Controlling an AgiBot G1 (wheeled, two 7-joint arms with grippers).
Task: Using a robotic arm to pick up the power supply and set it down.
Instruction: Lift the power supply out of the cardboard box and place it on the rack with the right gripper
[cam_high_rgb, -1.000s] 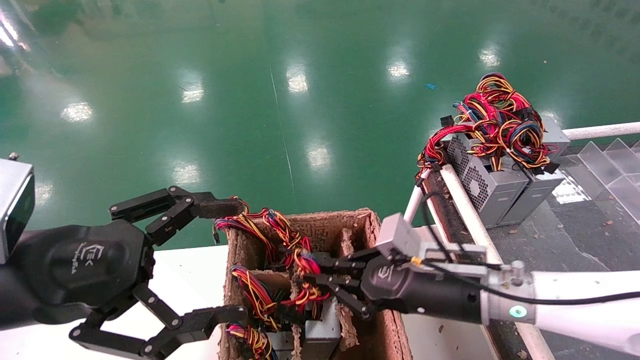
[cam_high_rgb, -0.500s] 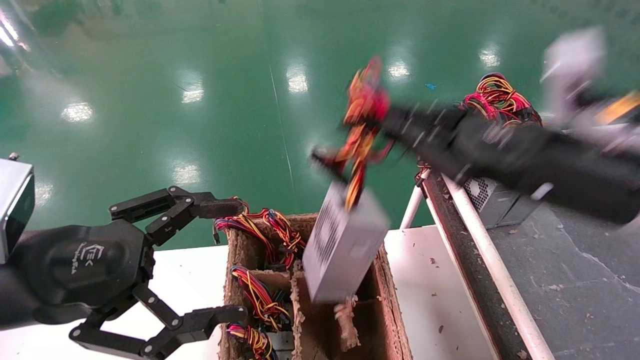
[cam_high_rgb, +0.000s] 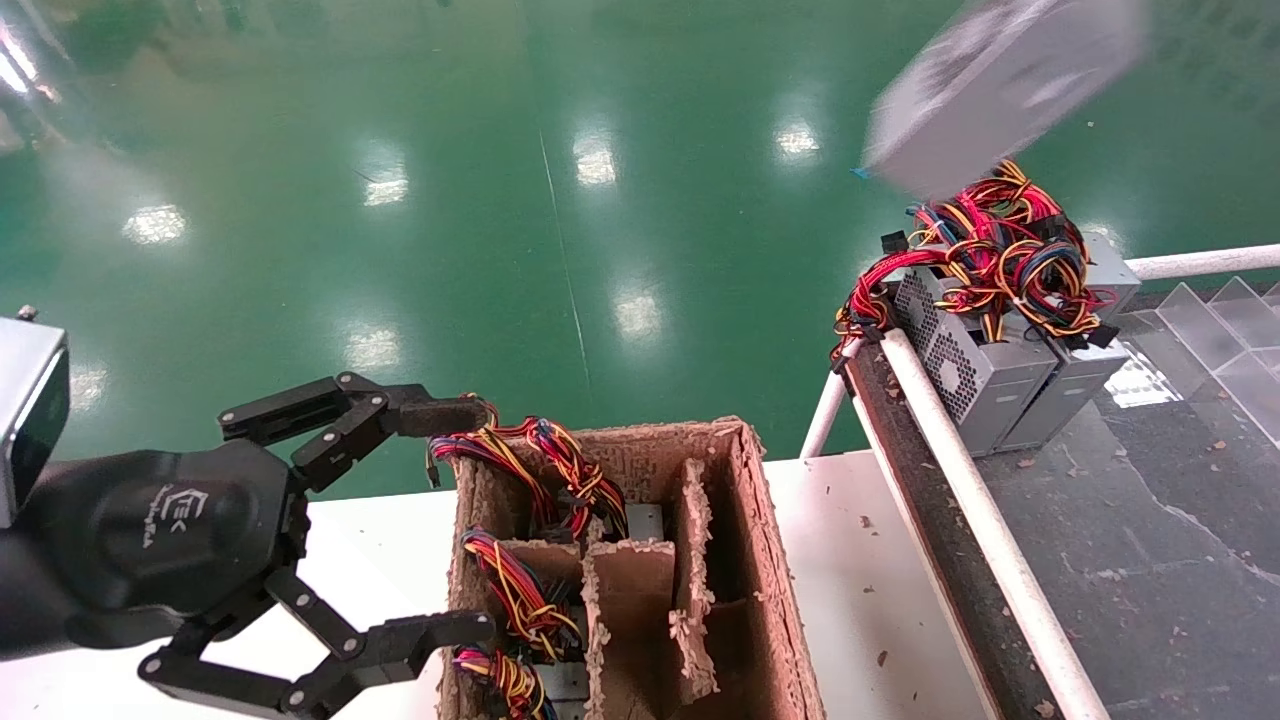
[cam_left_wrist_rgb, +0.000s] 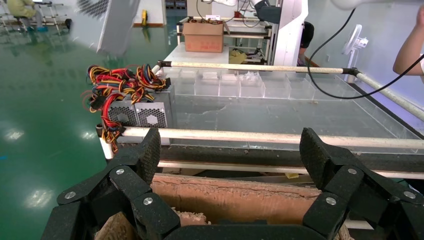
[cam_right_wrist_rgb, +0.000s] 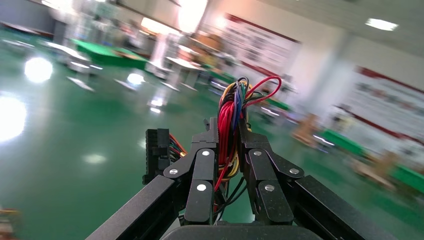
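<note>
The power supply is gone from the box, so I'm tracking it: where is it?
In the head view the power supply is in the air at upper right, above the wired units; the right gripper clamps its wires.

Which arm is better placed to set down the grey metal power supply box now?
The right. Its gripper is shut on that supply's red and yellow wire bundle, and the grey metal power supply box hangs above the conveyor's supplies. The left gripper waits open beside the brown cardboard box.

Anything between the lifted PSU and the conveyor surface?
Yes. The power supply, its wires pinched by the right gripper, hangs above several parked units with wire bundles on the belt. Bare belt lies nearer the robot.
</note>
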